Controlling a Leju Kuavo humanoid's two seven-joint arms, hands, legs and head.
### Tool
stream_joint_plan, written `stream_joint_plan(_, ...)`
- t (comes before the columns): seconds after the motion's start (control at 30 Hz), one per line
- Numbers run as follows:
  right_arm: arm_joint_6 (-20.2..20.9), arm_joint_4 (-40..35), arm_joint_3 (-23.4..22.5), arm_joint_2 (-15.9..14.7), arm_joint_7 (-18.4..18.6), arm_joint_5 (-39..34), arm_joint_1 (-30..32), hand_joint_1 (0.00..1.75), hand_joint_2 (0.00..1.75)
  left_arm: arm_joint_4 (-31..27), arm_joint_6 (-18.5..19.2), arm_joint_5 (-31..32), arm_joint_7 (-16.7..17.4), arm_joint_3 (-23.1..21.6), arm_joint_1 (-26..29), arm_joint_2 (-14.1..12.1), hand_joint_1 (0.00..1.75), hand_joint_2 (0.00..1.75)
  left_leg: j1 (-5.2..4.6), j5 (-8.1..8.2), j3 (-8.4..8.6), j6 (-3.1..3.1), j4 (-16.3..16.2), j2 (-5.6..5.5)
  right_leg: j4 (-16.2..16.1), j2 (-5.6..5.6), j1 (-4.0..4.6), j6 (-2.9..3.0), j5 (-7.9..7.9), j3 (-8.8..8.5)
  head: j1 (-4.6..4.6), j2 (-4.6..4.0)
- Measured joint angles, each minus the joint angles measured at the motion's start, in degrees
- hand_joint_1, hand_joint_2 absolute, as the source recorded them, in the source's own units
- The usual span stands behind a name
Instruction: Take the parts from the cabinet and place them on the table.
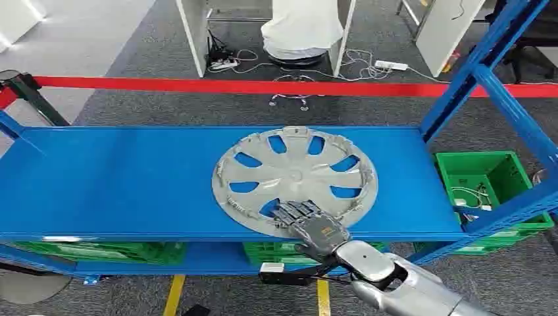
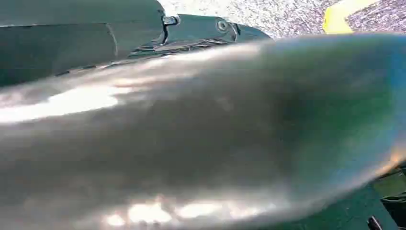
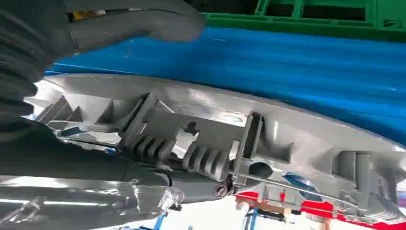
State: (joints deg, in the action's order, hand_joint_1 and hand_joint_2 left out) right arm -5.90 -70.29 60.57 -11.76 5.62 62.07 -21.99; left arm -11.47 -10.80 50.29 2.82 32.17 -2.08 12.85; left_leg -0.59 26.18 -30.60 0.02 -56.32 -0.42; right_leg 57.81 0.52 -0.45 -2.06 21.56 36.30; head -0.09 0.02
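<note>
A grey hubcap (image 1: pixel 296 174) lies ribbed side up on the blue cabinet shelf (image 1: pixel 118 178), right of its middle, its near rim close to the shelf's front edge. My right hand (image 1: pixel 309 224) reaches in from below, and its dark fingers rest on top of that near rim. In the right wrist view the thick grey thumb (image 3: pixel 143 21) sits on the other side of the hubcap's rim (image 3: pixel 268 139), with a strip of blue showing between thumb and rim. The dark fingers (image 3: pixel 72 158) lie along the clip-lined inner face.
Blue uprights (image 1: pixel 474 66) frame the shelf's right end, and a green crate (image 1: pixel 490 174) with small items stands just beyond. More green crates (image 1: pixel 99 250) sit on the level below. A red barrier tape (image 1: pixel 197 85) runs behind, and a chair draped with white (image 1: pixel 303 26) cloth stands farther back.
</note>
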Motion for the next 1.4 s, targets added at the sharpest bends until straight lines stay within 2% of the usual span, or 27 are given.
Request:
stream_joint_plan(0.1,0.39,0.11,-0.13,0.0,0.0,-0.02,-0.02,0.03,1.75,0.0,0.0,0.0,0.0,0.02,0.0,0.0,0.0,0.0,0.0,0.0,0.0,0.0,0.0,0.0,0.0,0.0,0.0,0.0,0.0,0.0,0.02,0.0)
stream_joint_plan(0.13,0.61,0.15,-0.2,0.0,0.02,-0.11,-0.04,1.01,1.75,0.0,-0.02,0.0,-0.02,0.02,0.0,0.0,0.0,0.0,0.0,0.0,0.0,0.0,0.0,0.0,0.0,0.0,0.0,0.0,0.0,0.0,0.0,0.0)
stream_joint_plan(0.17,0.81,0.15,-0.22,-0.02,0.02,-0.15,-0.05,1.75,1.75,0.0,-0.07,0.0,-0.02,0.04,0.0,0.0,0.0,0.0,0.0,0.0,0.0,0.0,0.0,0.0,0.0,0.0,0.0,0.0,0.0,0.0,0.02,0.0)
stream_joint_plan(0.47,1.14,0.31,-0.33,-0.24,-0.35,-1.62,-0.41,1.75,1.75,0.0,-0.11,0.02,-0.09,0.48,0.0,0.02,0.0,0.0,0.0,-0.01,0.01,0.0,0.0,0.0,0.0,0.0,0.0,0.03,-0.04,-0.01,0.0,0.0)
stream_joint_plan(0.67,-2.17,-2.5,-1.07,-0.9,-0.59,-2.19,0.94,1.75,1.75,0.0,-0.31,0.13,-0.37,0.92,0.03,0.02,0.0,0.0,0.0,-0.02,0.0,0.02,0.0,0.0,0.0,-0.01,0.0,0.03,-0.05,-0.01,0.0,0.0)
stream_joint_plan(0.83,-7.69,-7.78,-3.45,-1.77,-0.92,-1.51,4.72,1.75,1.75,0.0,-0.57,0.13,-0.94,1.53,0.11,0.04,0.0,0.0,-0.01,0.0,-0.07,0.0,0.0,0.02,0.0,0.06,0.0,0.04,-0.04,0.11,0.0,0.0)
stream_joint_plan(1.03,-11.81,-13.07,-6.23,-2.62,-2.14,-0.09,9.04,1.75,1.75,0.0,-0.94,0.18,-1.29,2.03,0.17,0.04,0.0,0.0,0.0,0.0,-0.18,0.0,0.0,0.01,0.0,0.03,0.0,0.04,-0.04,0.19,0.0,0.0)
stream_joint_plan(1.27,-18.56,-18.32,-9.14,-3.1,-5.07,2.38,13.28,1.75,1.75,0.0,-2.56,0.26,-2.4,2.47,0.2,0.04,0.0,0.0,0.0,0.0,-0.21,0.0,0.0,0.01,0.0,0.02,0.0,0.04,-0.04,0.2,0.02,0.0)
stream_joint_plan(1.37,-20.24,-19.87,-9.75,-3.15,-5.9,3.37,14.49,1.75,1.75,0.0,-3.11,0.37,-2.69,2.54,0.19,0.04,0.0,0.0,0.0,0.0,-0.21,0.0,0.0,0.02,0.0,0.04,0.0,0.04,-0.04,0.22,0.0,0.0)
stream_joint_plan(1.4,-22.49,-20.39,-10.05,-3.15,-6.6,4.43,15.03,1.75,1.75,0.0,-3.78,0.57,-2.86,2.58,0.19,0.07,0.0,0.0,0.0,0.0,-0.22,0.0,0.0,0.02,0.0,0.02,0.0,0.04,-0.04,0.22,0.0,0.0)
